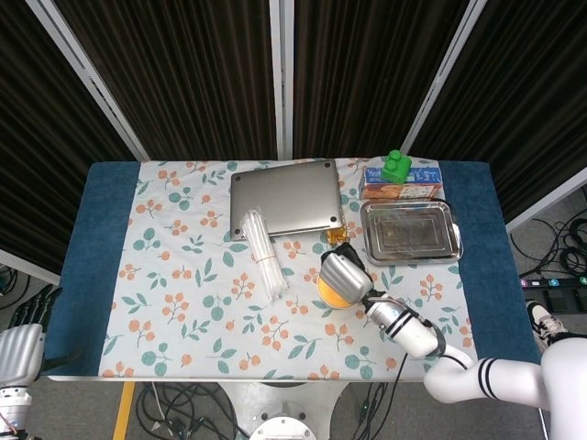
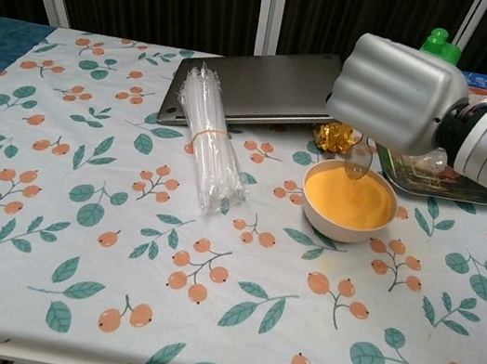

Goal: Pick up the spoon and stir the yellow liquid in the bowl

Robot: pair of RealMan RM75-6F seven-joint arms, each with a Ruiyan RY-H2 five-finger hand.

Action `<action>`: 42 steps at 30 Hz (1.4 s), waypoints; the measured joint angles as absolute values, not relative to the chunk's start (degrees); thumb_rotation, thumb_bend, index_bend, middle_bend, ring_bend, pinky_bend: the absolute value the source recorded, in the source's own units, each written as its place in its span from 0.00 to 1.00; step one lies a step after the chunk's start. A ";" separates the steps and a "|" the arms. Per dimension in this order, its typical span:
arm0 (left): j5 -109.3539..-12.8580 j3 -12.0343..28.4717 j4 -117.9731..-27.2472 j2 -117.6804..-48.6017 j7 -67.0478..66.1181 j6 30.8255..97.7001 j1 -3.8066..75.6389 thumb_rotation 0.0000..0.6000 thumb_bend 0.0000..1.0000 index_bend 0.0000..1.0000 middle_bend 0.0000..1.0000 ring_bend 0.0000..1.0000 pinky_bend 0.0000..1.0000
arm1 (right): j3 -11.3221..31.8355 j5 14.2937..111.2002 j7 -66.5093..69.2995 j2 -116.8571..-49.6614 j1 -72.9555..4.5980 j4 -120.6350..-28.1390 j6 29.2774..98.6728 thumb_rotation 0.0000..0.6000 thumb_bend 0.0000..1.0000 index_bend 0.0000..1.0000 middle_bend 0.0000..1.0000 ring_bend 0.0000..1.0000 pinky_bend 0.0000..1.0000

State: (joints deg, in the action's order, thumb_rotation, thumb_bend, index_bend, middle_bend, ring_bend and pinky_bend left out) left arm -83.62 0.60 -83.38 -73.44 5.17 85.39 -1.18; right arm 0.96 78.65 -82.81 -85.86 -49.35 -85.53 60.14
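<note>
At the far left edge of the head view we see our left hand (image 1: 20,335), low beside the table's blue edge and well away from everything; its silver back shows, its dark fingers slightly apart, holding nothing. The table (image 1: 105,275) wears a white cloth printed with orange berries and green leaves. Moving right, a bundle of clear drinking straws (image 2: 207,147) bound by a rubber band lies on the cloth, just in front of a closed grey laptop (image 2: 260,91).

Right of the straws sits a small white bowl (image 2: 318,216) filled with yellow-orange liquid (image 2: 348,202). Our right hand (image 2: 399,94) hangs over the bowl's back rim, fingers curled tightly together into a fist around the handle of a clear plastic spoon (image 2: 357,164). The spoon points down, its bowl just at or above the liquid's surface near the back edge; we cannot tell whether it touches.

Behind the bowl a crinkled gold wrapper (image 2: 334,137) lies on the cloth. Further right, a shallow metal tray (image 1: 411,231) rests near the table's back, and behind it an orange carton (image 1: 401,183) with a green toy block (image 1: 397,165) on top.
</note>
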 measured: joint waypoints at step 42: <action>-82.37 0.69 -89.54 -70.71 -0.74 84.44 -0.37 1.00 0.05 0.13 0.12 0.10 0.13 | 14.86 39.65 -38.84 -98.18 -46.04 -49.91 45.05 1.00 0.10 0.47 0.99 0.97 1.00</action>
State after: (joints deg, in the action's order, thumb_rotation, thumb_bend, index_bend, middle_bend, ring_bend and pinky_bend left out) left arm -82.37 0.69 -89.54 -70.71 -0.74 84.44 -0.37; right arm 14.86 39.65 -38.84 -98.18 -46.04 -49.91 45.05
